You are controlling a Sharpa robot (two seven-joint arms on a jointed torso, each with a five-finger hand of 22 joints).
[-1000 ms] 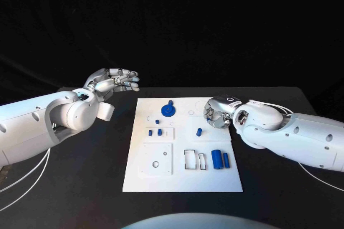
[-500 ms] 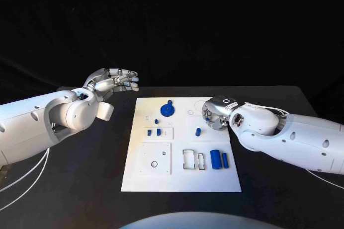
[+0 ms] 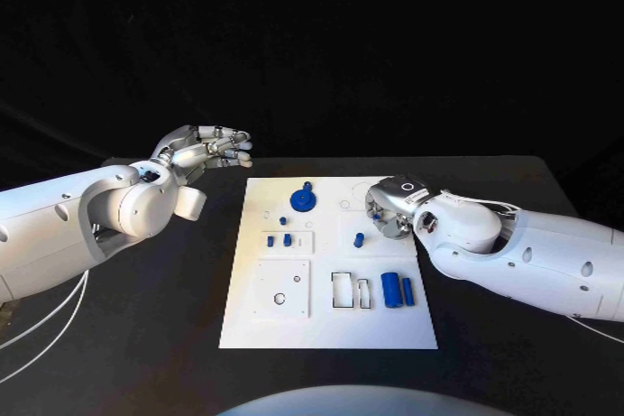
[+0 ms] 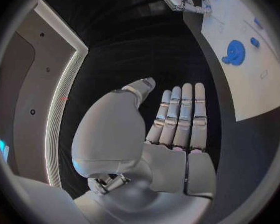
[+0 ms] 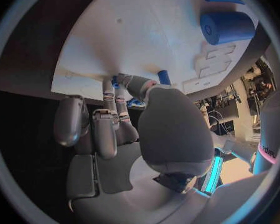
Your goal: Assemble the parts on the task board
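Right hand (image 3: 390, 210) low over the task board (image 3: 329, 330), fingers curled toward a small blue peg (image 3: 359, 240) just beside them; grasp not clear. Best to close gently, square on the peg. Left hand (image 3: 208, 147) off the board's far corner, fingers together, empty.

Black table (image 3: 156, 326), white task board (image 3: 332, 321) lying flat on it
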